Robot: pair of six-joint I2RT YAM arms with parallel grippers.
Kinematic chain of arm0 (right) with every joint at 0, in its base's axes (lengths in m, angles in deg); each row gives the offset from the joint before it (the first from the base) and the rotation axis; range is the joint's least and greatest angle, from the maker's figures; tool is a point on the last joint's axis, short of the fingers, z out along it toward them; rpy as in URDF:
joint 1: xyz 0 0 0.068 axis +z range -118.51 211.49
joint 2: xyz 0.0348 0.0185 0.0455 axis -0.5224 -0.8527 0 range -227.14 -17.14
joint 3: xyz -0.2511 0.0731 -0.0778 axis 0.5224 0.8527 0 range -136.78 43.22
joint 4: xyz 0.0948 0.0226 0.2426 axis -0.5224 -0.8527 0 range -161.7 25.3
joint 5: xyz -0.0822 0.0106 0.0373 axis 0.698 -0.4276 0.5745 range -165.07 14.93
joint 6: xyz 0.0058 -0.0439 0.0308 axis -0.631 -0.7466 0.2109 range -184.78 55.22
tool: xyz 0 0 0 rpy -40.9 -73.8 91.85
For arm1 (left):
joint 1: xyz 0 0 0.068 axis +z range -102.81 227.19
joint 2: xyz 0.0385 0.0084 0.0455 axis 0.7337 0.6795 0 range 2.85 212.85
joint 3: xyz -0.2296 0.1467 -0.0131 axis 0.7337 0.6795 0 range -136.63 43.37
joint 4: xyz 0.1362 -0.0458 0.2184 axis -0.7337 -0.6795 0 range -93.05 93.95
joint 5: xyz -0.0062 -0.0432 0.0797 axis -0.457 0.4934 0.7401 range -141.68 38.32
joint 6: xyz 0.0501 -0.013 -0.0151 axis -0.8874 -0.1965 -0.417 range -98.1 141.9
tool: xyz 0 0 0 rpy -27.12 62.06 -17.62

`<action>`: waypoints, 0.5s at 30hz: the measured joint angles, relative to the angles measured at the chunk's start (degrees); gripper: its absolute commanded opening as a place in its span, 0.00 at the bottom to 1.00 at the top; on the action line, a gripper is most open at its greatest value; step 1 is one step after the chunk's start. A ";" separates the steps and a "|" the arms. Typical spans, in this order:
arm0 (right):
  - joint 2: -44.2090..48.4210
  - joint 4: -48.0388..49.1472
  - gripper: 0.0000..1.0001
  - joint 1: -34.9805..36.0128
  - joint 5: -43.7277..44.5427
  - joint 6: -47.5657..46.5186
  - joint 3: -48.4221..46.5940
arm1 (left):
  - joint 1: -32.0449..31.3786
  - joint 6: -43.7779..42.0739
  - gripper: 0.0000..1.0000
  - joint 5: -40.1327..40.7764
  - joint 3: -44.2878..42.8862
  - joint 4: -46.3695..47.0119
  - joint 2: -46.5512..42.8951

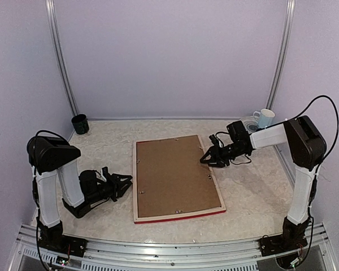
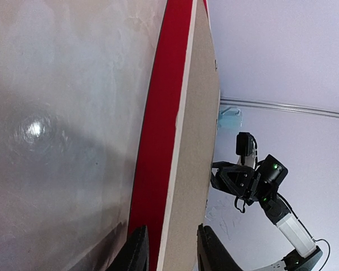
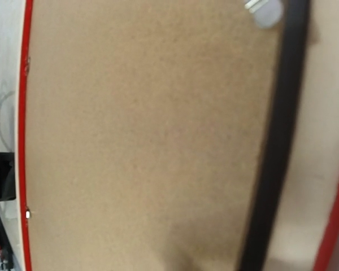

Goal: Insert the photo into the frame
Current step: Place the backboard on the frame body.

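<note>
Closest to me, the large rectangular picture frame with the red edge (image 1: 181,215) lies flat and face down in the middle of the pale marbled table (image 1: 248,192). Its pale wood rim and the brown fibreboard backing (image 1: 175,175) face up, with small metal tabs (image 1: 177,210) around the board.

Just off the frame's left side, towards its near end, my left hand (image 1: 126,185) sits low over the table and points at the frame's edge. From the left wrist camera I see both black fingers (image 2: 137,251) with a moderate gap between them. The frame's red side and pale rim run up the view beyond them, so I read this hand as part open and holding nothing.

Further back, at the frame's right side near its far end, my right hand (image 1: 205,158) reaches in over the rim. Its wrist camera is filled with the brown board, a thin red border and a blurred dark strip (image 3: 277,141). This hand stands part open, but I cannot tell whether it has hold of anything.

Beyond the frame's far left corner stands a dark green mug (image 1: 79,123). Beyond its far right corner, a pale blue mug (image 1: 264,117) stands by a small plate (image 1: 250,121)
</note>
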 measured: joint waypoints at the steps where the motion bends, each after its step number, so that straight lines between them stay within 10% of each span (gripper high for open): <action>1: 0.13 -0.42 0.43 0.11 0.33 -0.17 -0.09 | 0.00 0.00 0.30 0.00 0.00 0.00 0.00; 15: 4.11 -4.37 0.47 0.22 4.17 -2.64 -0.68 | -0.07 0.04 0.31 0.02 -0.02 0.02 0.04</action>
